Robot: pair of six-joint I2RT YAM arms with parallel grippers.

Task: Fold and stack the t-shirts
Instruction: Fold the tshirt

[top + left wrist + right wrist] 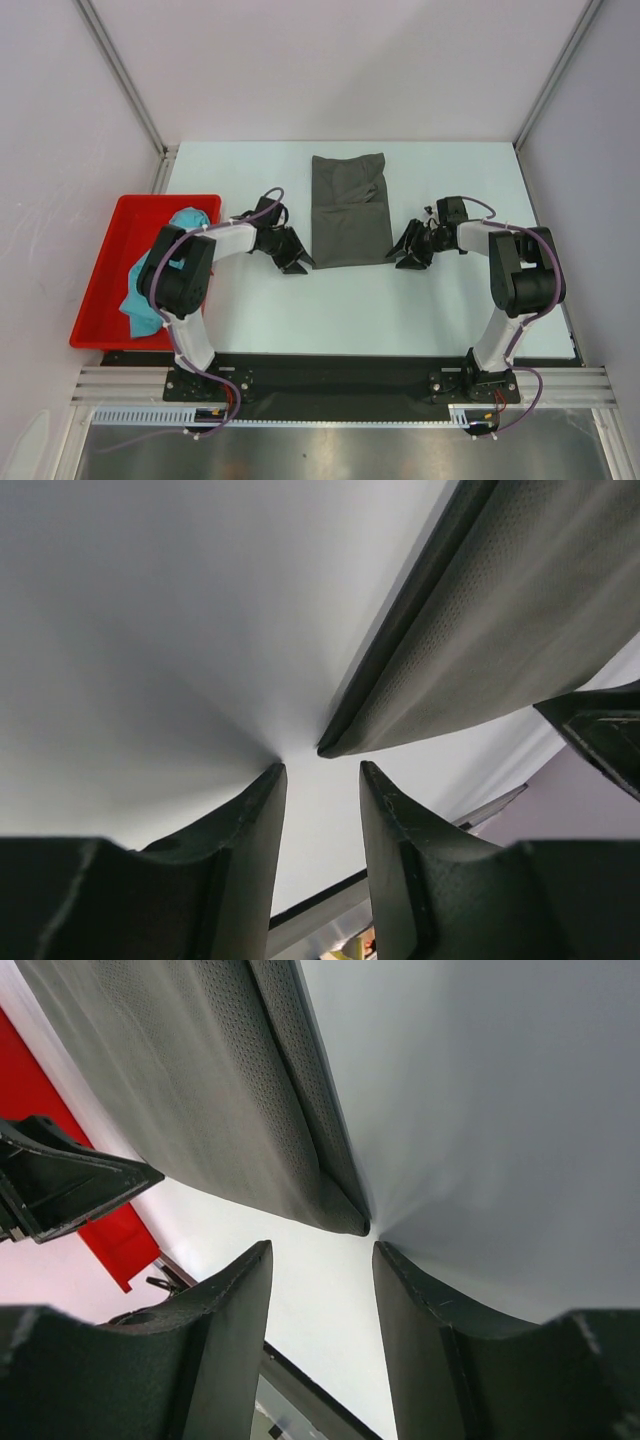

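Nearest: left fingers (250,850), dark, bases cut off by the lower frame edge. They are parted with nothing between them, tips just short of the near left corner of the grey t-shirt (348,210).
Likewise the right fingers (230,1330): parted, empty, at the near right corner. Whether either pair touches the cloth cannot be told.
Grey t-shirt: folded to a rectangle, flat mid-bench (400,310), between the arms.
Teal t-shirt (188,220): apparently bunched, in the red tray (100,270) at the bench's left edge, its middle hidden behind the left arm (180,275).
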